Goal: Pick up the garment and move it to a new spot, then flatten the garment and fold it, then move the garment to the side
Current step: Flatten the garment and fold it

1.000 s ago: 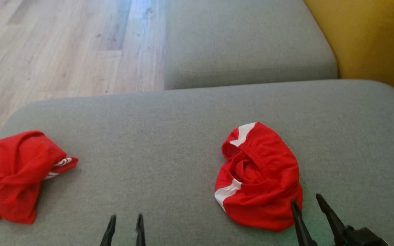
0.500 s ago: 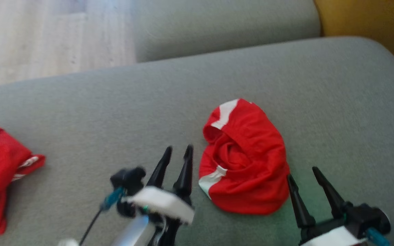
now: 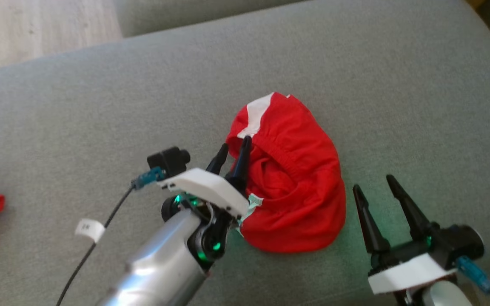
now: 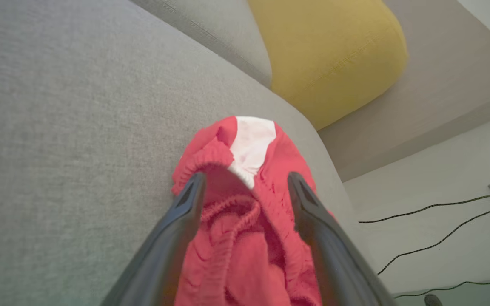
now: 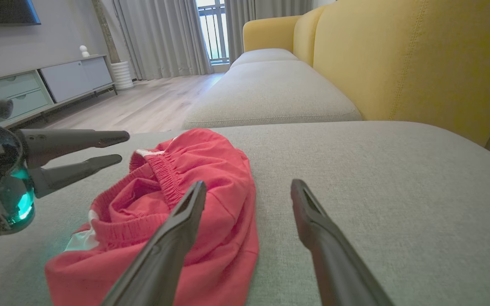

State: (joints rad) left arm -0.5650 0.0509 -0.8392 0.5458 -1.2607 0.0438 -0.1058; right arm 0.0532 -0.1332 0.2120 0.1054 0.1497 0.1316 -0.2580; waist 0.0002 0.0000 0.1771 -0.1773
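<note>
While the left end effector [image 3: 234,144] and right end effector [image 3: 370,182] stand spread apart, the crumpled red-and-white fabric garment [image 3: 296,199] lies lengthwise near-to-far, waistband [image 3: 285,157] facing left.

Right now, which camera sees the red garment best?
The head view: the red garment lies nearly whole in it, seen from above. The left wrist view is so close that its lower part is cut off. The right wrist view sees it sideways, partly behind a finger.

We see left gripper [image 3: 235,143] reaching forward, jaws apart, fingers pointing up-right; silver forearm [image 3: 160,267] angles in from the bottom. Right gripper [image 3: 372,182] low right, jaws wide, fingers pointing up.
</note>
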